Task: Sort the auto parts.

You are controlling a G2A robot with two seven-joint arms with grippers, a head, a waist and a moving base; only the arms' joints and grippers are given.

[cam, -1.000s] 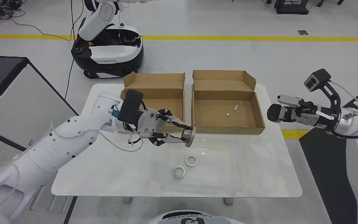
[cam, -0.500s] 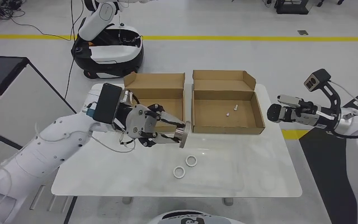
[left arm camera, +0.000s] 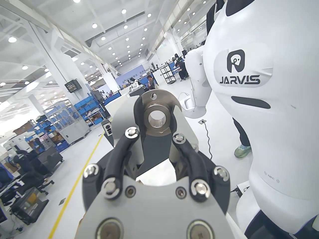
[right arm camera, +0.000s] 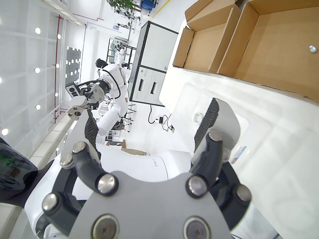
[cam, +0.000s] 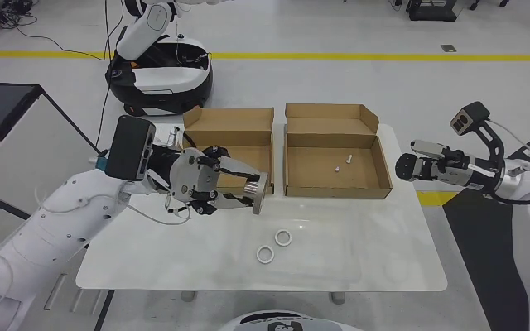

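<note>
- The left gripper [cam: 251, 190] holds a metal flange [left arm camera: 163, 97] in the air, just at the front wall of the left cardboard box [cam: 228, 122].
- The step in hand is, I think, to carry this flange over the wall and put it inside that box. The right cardboard box [cam: 331, 124] already has two small bolt-like parts [cam: 349, 156], so the left one seems the correct place.
- To do it well, the arm should first have the flange fully above the wall, because the plate stands on its edge and could knock the cardboard.
- It is better to go low into the box before opening, since a heavy metal piece may bounce or dent the bottom if it drops from high.
- The fingers [left arm camera: 142, 135] of the left gripper are closed on the hub of the flange, one dark pad on each side of it, and the bore is free between them.
- The grip looks centred, so I expect no slipping if the wrist turns slowly.
- The right gripper [right arm camera: 150, 113] is beyond the right edge of the table [cam: 373, 248], with its fingers wide apart, holding and touching nothing.
- Two white rings [cam: 283, 237] lie on the table near the front, close beside each other and not yet sorted.
</note>
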